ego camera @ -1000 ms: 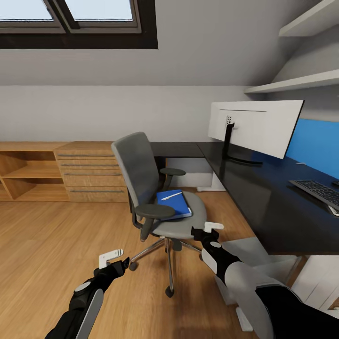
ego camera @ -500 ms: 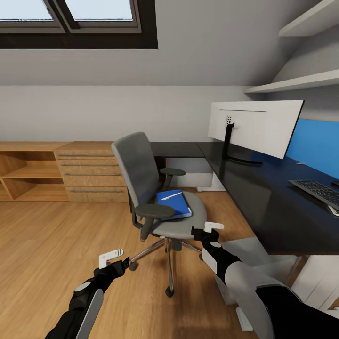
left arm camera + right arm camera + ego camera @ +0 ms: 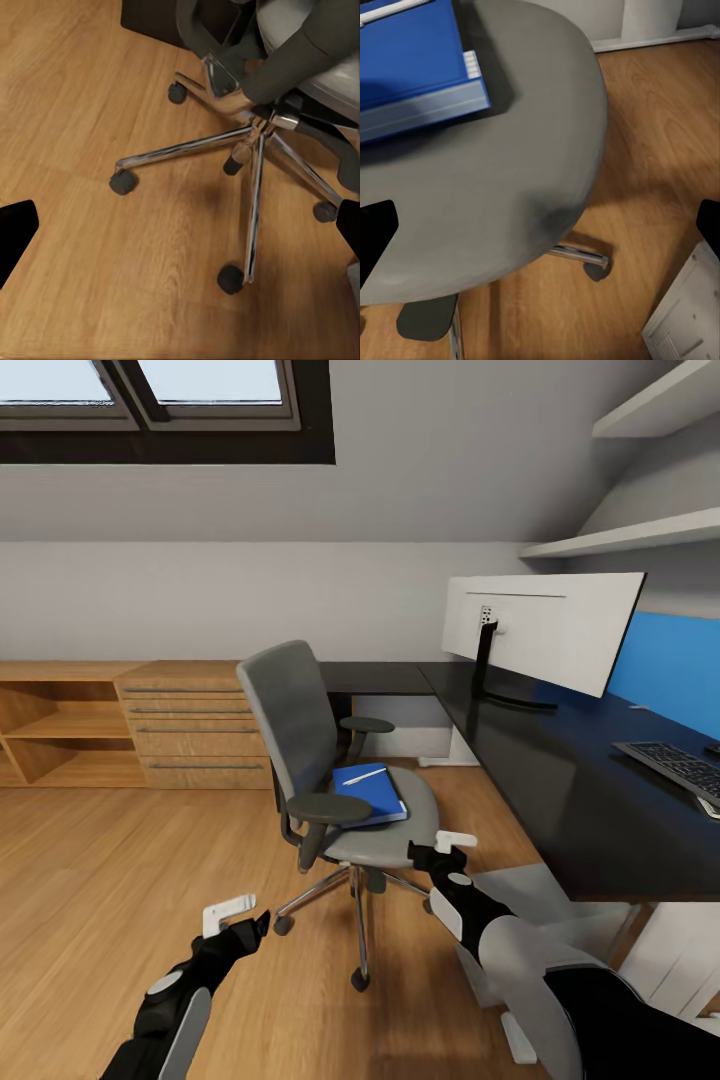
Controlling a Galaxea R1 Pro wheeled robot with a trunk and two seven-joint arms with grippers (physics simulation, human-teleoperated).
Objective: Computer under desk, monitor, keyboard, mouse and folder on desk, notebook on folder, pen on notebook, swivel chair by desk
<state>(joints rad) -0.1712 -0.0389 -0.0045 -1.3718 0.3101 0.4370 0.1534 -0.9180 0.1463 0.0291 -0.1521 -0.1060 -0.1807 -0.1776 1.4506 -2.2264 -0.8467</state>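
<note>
Folder (image 3: 371, 791), bright blue with white page edges, is lying on the swivel chair (image 3: 330, 760) seat; both grippers' fingers are spread.

Left gripper (image 3: 232, 916) low, fingers spread wide, right gripper (image 3: 447, 845) raised higher, fingers apart, both arms forward

Glossy black L-shaped desk (image 3: 560, 780) carries the monitor (image 3: 545, 628) near its inner corner, thin bar-like foot planted on the top, and the keyboard (image 3: 675, 765) farther along toward the right end. On the wood floor (image 3: 90, 880) beside the desk's front edge, the swivel chair (image 3: 330, 760) stands on its castors.
</note>
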